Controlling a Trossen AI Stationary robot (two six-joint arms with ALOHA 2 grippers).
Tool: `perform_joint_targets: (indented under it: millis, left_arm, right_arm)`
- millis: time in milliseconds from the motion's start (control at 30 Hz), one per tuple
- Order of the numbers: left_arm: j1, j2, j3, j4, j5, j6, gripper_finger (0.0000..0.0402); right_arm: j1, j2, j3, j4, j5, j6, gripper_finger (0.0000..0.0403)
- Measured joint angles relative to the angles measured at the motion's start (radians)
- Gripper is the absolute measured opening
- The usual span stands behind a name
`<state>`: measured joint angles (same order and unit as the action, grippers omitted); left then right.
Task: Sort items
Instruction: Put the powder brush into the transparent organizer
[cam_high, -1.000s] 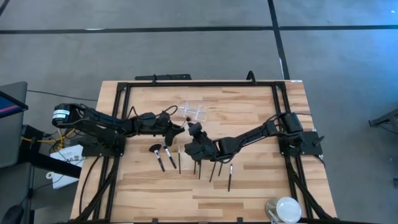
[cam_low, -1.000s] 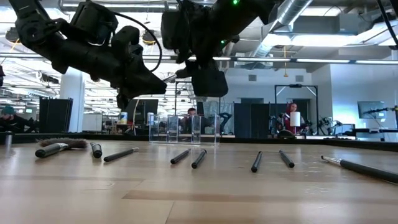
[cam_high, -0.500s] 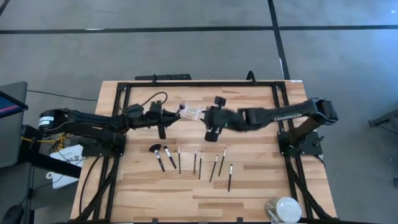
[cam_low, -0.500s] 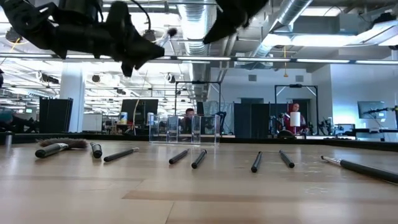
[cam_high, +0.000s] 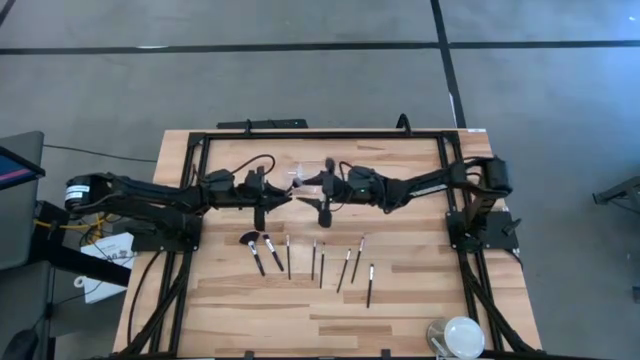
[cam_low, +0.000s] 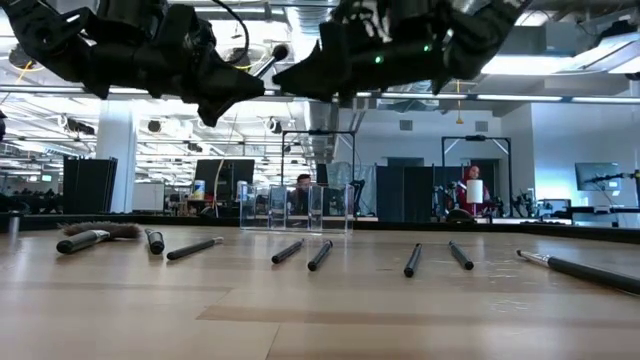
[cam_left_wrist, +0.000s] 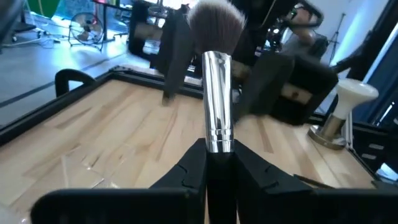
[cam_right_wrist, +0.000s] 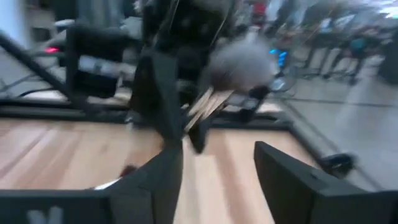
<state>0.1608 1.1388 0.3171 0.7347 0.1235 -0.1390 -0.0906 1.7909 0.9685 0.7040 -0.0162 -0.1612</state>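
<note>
Above the wooden desk (cam_high: 420, 290), left fingers (cam_left_wrist: 186, 171) pinch a brush (cam_left_wrist: 217, 93): chrome ferrule, fluffy grey head. Right fingers (cam_right_wrist: 289, 180) are spread, empty. Slim black brushes (cam_high: 320, 262) lie below.

The high view looks straight down on the whole table (cam_high: 420, 290); the low view looks level across it; both show both arms
</note>
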Motion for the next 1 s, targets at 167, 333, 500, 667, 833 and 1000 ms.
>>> perform_joint_targets:
  millis: [167, 333, 500, 667, 833, 1000]
  left_arm:
    - [-0.025, 0.0, 0.0, 0.001, -0.008, 0.057, 0.0056]
    - [-0.037, 0.001, 0.001, 0.007, 0.0, 0.082, 0.0045]
    - [-0.037, 0.001, 0.001, 0.007, 0.0, 0.083, 0.0049]
    - [-0.037, 0.001, 0.001, 0.015, 0.0, 0.083, 0.0058]
    - [-0.037, 0.001, 0.001, 0.024, -0.001, 0.083, 0.0044]
    - [-0.036, 0.001, 0.001, 0.025, -0.002, 0.083, 0.0061]
  right_arm:
    - [-0.004, 0.046, 0.037, 0.023, -0.023, 0.01, 0.0238]
    - [-0.001, 0.037, 0.04, 0.087, -0.059, 0.017, 0.0242]
    - [-0.001, 0.035, 0.042, 0.172, -0.145, 0.091, 0.0229]
    - [0.005, 0.035, 0.042, 0.165, -0.142, 0.093, 0.0216]
    - [0.005, 0.035, 0.042, 0.167, -0.141, 0.093, 0.0195]
    - [0.004, 0.035, 0.041, 0.167, -0.141, 0.093, 0.0141]
